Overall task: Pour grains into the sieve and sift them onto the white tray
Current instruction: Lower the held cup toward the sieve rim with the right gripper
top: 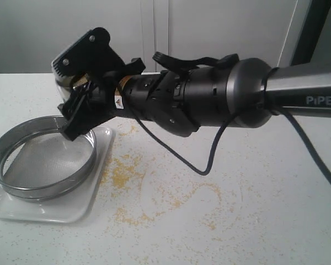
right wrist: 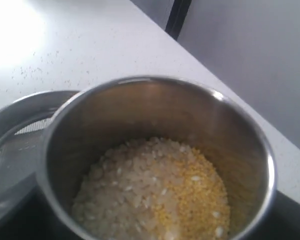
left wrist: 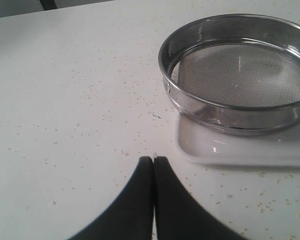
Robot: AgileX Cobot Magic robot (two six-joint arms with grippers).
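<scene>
Exterior view. OPERATOR: Identify the parts and their materials.

TECHNICIAN: The sieve [top: 22, 185] is a wide, shallow round ring of polished steel with a fine grey mesh bottom. It sits on the white tray [top: 71, 208], a smooth, glossy rectangle with rounded corners and a raised rim. The tray rests on the table [top: 248, 210], a matt white surface. Thin yellow specks [top: 124, 174] are strewn just beside the tray.

OPERATOR: Location of the grains?

TECHNICIAN: The grains [right wrist: 155, 195] lie inside the steel cup [right wrist: 140, 110], a small round vessel with a dull inner wall and a bright rim. Coarser pale beige grains fill one side and fine yellow granules fill the other.

OPERATOR: Status of the right pincer?

TECHNICIAN: The right pincer [top: 77, 91], black and angular, is clamped on the steel cup. It holds the cup clear of the table, near the sieve's far rim and higher than it. The lower fingertip overlaps the ring in this view, so contact cannot be determined.

OPERATOR: Status of the left pincer?

TECHNICIAN: Left wrist view: the left pincer [left wrist: 153, 161] is fully closed, its smooth black curved fingers pressed tip to tip. It points at the table near the tray's corner, apart from both tray and sieve.
</scene>
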